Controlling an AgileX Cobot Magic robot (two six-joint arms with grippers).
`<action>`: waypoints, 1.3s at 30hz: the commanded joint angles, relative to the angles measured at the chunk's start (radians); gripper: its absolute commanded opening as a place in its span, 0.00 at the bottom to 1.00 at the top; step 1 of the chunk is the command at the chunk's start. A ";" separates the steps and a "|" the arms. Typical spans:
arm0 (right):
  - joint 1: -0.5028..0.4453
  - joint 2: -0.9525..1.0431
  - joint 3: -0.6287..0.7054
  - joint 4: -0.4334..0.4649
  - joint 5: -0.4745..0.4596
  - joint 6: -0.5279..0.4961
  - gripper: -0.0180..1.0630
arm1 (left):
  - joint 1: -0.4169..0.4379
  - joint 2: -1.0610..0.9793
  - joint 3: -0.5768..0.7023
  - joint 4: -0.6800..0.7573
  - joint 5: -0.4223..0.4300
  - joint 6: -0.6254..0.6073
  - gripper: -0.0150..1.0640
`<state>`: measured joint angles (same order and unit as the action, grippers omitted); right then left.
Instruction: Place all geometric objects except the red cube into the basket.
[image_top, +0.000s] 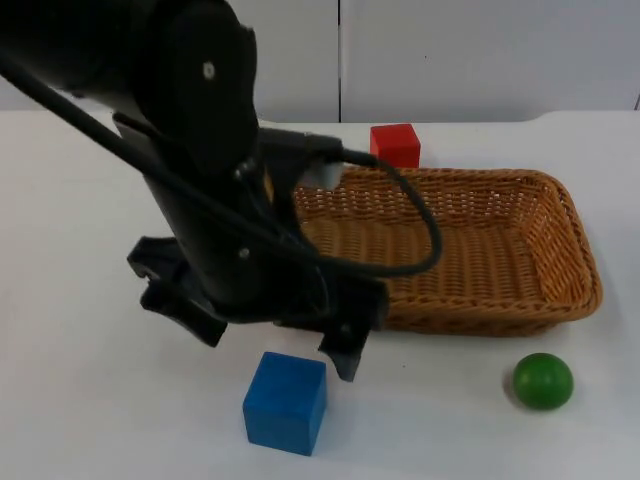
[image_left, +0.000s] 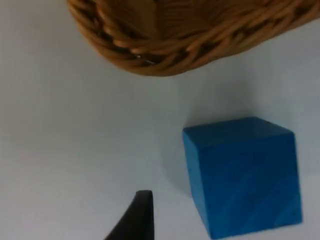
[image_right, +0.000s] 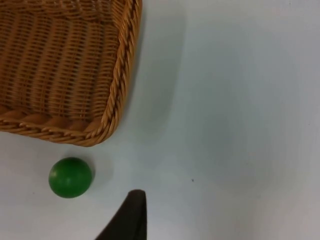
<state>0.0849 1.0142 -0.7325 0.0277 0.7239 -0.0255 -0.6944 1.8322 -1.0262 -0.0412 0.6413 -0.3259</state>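
- Two things wait outside the wicker basket (image_top: 560, 290), which lies on the white table (image_top: 80, 400) with nothing in it: a blue cube (image_top: 286, 402) just off its near left corner and a green ball (image_top: 543, 381) near its near right corner.
- Left gripper (image_top: 265, 340) hangs low over the table just behind the blue cube, with its fingers spread wide and nothing held; one fingertip (image_top: 345, 362) is close by the cube's far right corner. The cube sits a little forward and to the right of the jaws' middle, so I judge the reach needs a small shift that way.
- The cube has no long axis; its faces sit slightly turned against the basket's edge.
- Red cube (image_top: 395, 144) stands touching the basket's far rim and should remain.
- Right gripper looks down near the green ball (image_right: 70, 177); it is open.
- The left arm hides the basket's left end.
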 joint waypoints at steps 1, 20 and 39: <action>-0.008 0.000 -0.005 -0.007 -0.012 -0.008 0.99 | -0.005 0.029 -0.007 0.012 -0.024 -0.031 0.99; -0.008 0.000 -0.005 -0.007 -0.024 -0.008 0.99 | -0.005 0.205 -0.007 -0.011 -0.130 -0.051 0.96; -0.008 0.000 -0.005 -0.007 -0.025 -0.008 0.99 | -0.005 0.016 -0.006 -0.028 0.101 0.185 0.01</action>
<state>0.0849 1.0142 -0.7325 0.0277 0.7082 -0.0255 -0.6944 1.8828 -1.0308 -0.0555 0.7161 -0.1746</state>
